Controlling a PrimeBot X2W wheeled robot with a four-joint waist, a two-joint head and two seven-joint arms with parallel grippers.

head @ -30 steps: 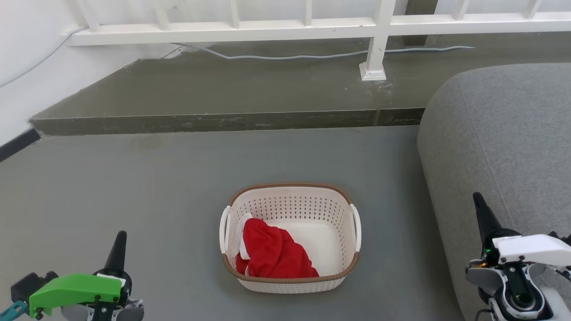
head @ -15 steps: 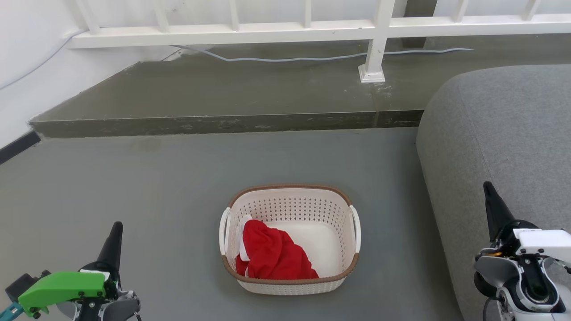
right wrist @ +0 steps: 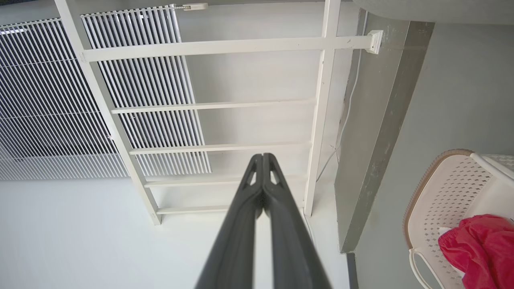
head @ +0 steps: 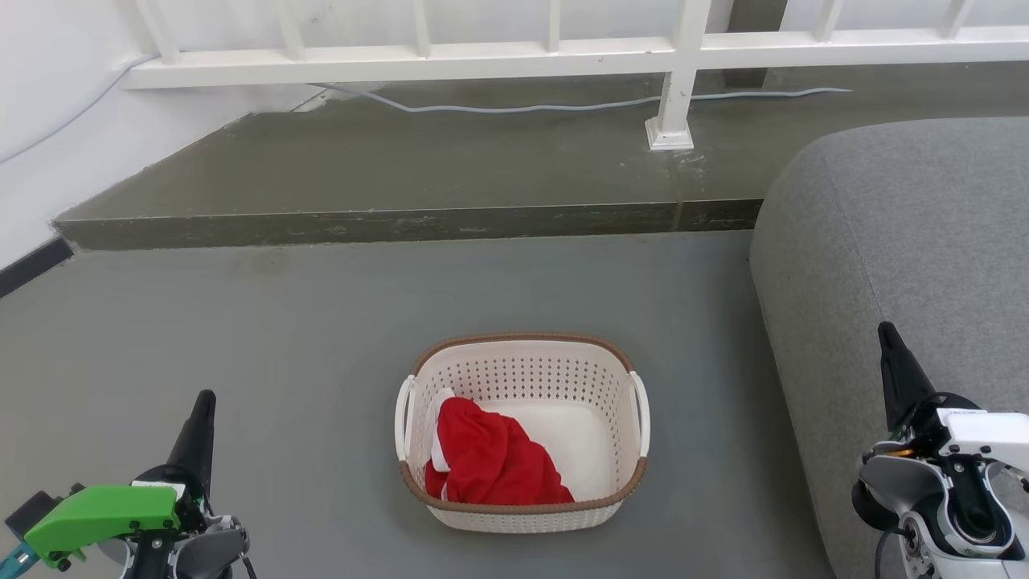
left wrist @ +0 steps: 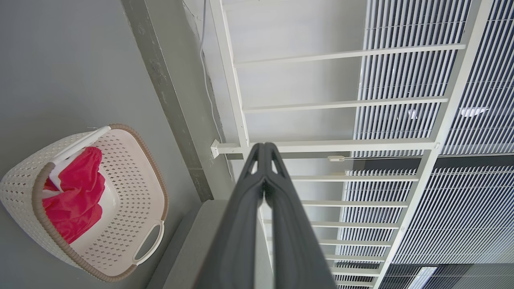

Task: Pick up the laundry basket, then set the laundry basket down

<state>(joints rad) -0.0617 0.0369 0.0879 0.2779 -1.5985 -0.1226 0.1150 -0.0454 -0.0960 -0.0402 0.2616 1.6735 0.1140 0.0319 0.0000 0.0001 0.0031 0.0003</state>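
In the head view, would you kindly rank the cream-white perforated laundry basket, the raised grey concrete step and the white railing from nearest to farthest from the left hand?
1. Cream-white perforated laundry basket, on the floor, right of the left hand.
2. Raised grey concrete step, beyond it.
3. White railing, farthest back, atop the step.

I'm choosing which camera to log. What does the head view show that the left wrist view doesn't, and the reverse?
Head view: the right gripper, beside the sofa. Left wrist view: slatted blinds behind the railing, and, close up, the left gripper with fingers pressed together. Both: the laundry basket on the floor, a red cloth inside it, the railing and the grey step.
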